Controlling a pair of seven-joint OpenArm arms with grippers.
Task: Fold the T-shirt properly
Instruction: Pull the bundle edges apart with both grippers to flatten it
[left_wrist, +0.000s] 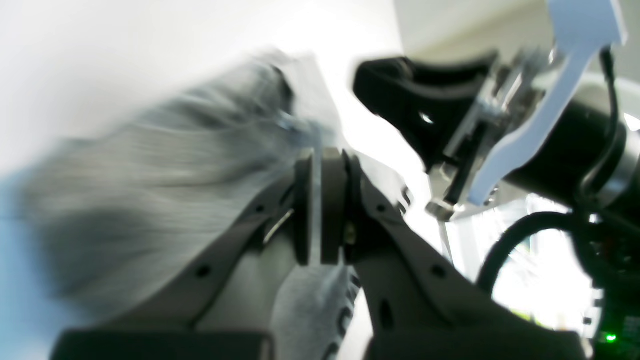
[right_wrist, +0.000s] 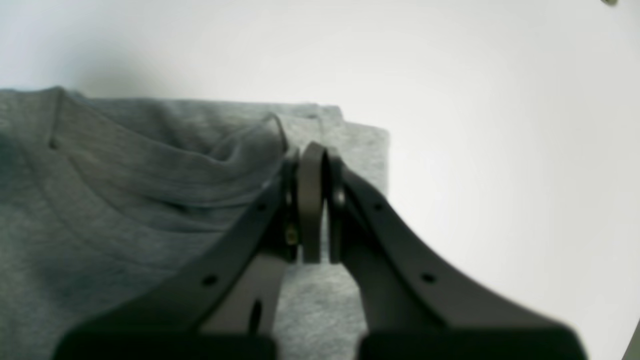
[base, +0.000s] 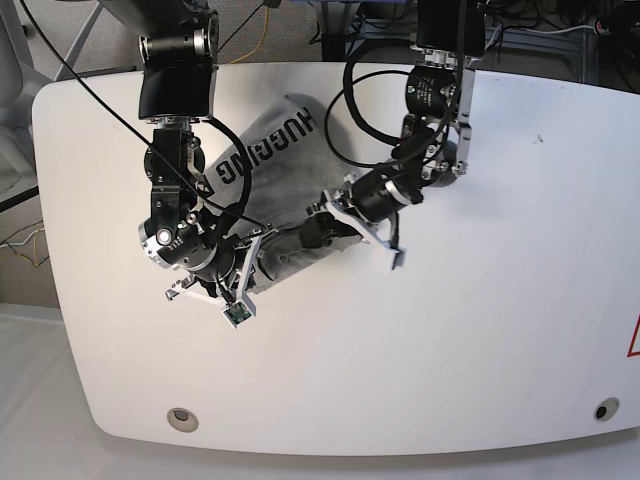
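Grey shirt (base: 262, 190) lying below both shut end effectors, left (left_wrist: 320, 210) and right (right_wrist: 312, 210); I fear uneven pulling skews the fold.

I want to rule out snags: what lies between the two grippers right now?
In the base view, only bunched T-shirt fabric lies between the right gripper and the left gripper.

Arms: black cylindrical joints, silver bands, two of them.
Cables: black, looping loose beside each arm.
Jaws: dark grey, tapered, small screw holes along them.
Wrist brackets: white, angular.
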